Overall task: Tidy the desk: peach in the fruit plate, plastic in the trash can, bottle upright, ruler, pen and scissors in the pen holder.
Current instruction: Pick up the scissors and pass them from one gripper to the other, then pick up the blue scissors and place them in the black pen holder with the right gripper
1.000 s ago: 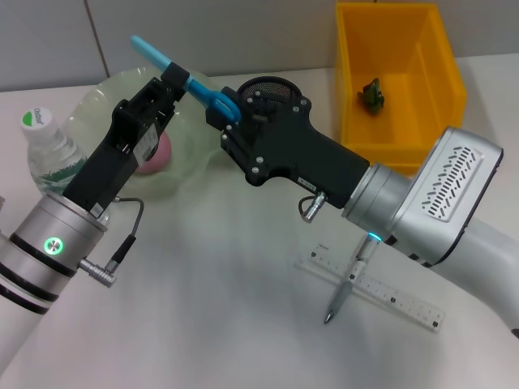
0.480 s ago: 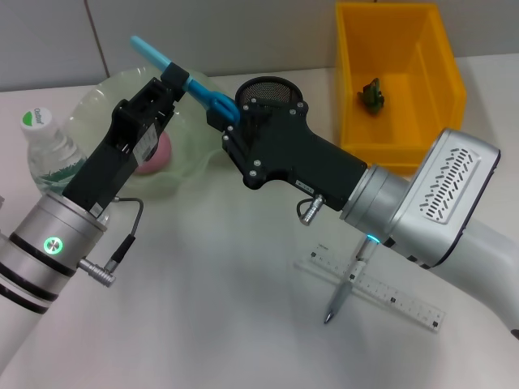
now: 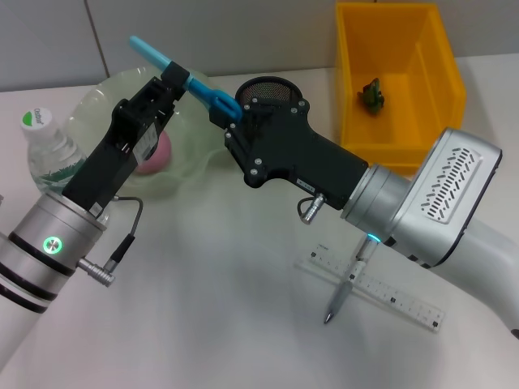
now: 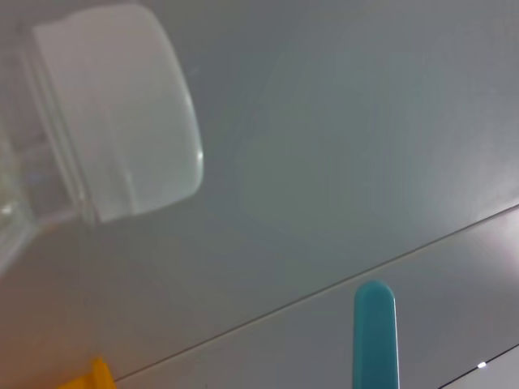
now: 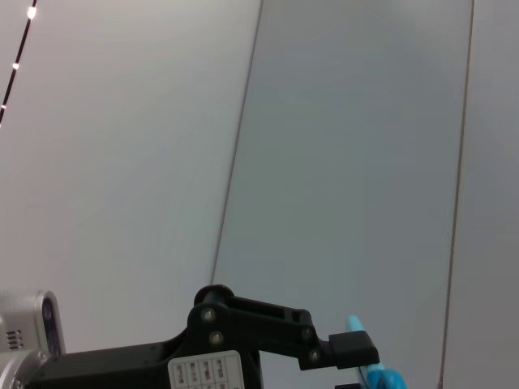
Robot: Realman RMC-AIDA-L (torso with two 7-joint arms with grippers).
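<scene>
Since a second ago, my right end effector has stayed at the blue scissors, at their handle end. Those scissors are held above the surface, clamped in my left end effector, long axis slanting from the far-left tip down toward the handle loops beside my right end effector. Whether the right one's fingers are open or closed I cannot tell; they sit at the handles. Just behind the right end effector stands the black mesh pen holder, so the right arm is nearer it and looks set for a handover. Nearer the front, the ruler and pen lie crossed on the surface.
</scene>
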